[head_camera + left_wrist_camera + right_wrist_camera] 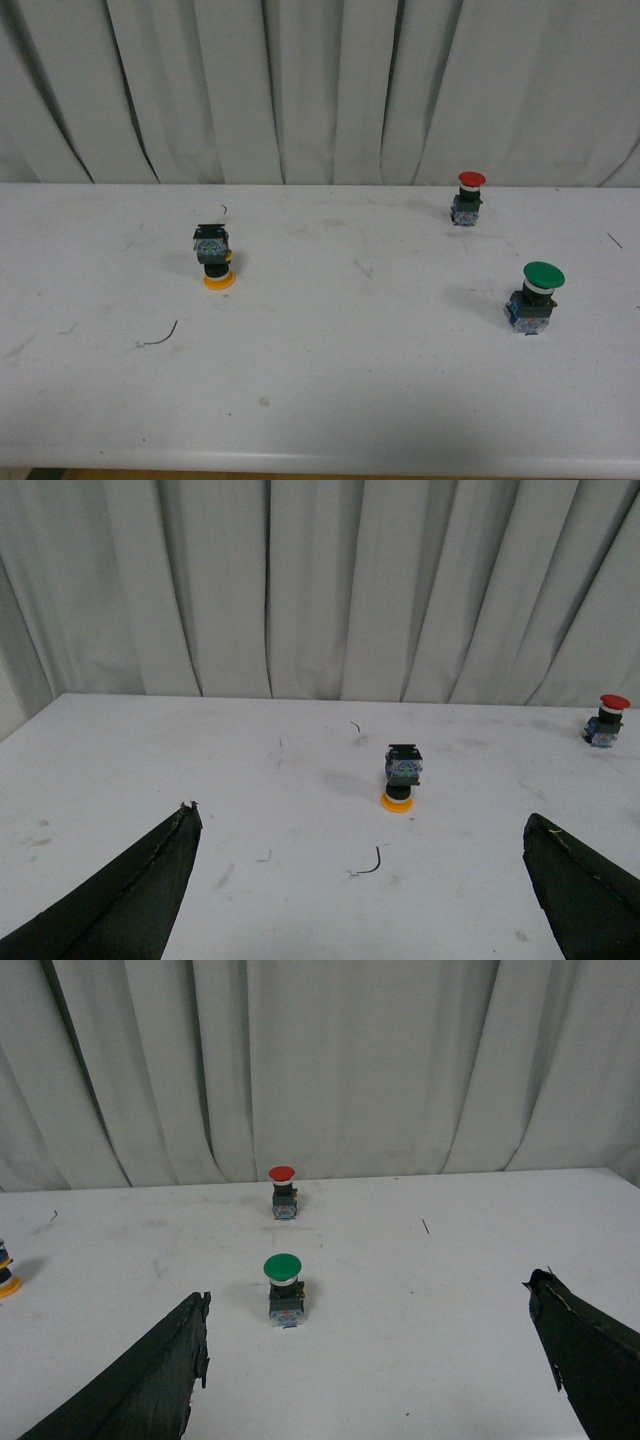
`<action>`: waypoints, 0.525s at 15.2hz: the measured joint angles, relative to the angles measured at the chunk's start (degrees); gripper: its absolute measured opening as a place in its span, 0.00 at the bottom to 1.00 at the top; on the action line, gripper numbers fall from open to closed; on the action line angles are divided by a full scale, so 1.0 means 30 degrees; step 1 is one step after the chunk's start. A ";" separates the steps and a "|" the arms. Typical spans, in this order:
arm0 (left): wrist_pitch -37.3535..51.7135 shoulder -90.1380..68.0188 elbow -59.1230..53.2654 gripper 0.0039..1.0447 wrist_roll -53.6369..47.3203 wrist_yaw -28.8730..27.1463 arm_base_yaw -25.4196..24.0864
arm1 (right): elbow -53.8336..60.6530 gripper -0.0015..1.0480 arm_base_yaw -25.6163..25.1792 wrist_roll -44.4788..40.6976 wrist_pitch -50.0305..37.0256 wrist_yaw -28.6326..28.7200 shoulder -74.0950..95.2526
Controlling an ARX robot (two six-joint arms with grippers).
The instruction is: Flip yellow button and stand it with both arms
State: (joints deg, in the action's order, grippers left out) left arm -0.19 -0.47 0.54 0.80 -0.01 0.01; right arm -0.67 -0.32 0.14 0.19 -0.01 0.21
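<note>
White table (320,400): yellow button (217,262) cap-down; left gripper (360,815), right gripper (370,1288) apart, bodies cropped.

Yellow button (214,258) inverted, cap down on table, contact block up

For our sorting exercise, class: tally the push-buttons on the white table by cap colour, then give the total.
Yellow round-capped push-button, resting cap-down: 1
Red round-capped push-button, cap up: 1
Green round-capped push-button, cap up: 1
Total: 3
</note>
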 joint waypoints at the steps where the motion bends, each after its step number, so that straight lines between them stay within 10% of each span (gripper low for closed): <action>1: 0.0000 0.0000 0.0000 0.94 0.0000 0.0000 0.0000 | 0.0000 0.94 0.0000 0.0000 0.0000 0.0000 0.0000; 8: 0.0000 0.0000 0.0000 0.94 0.0000 0.0000 0.0000 | 0.0000 0.94 0.0000 0.0000 0.0007 0.0000 0.0000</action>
State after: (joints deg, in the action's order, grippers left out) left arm -0.19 -0.47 0.54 0.80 -0.01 0.01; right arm -0.67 -0.32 0.14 0.21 -0.01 0.21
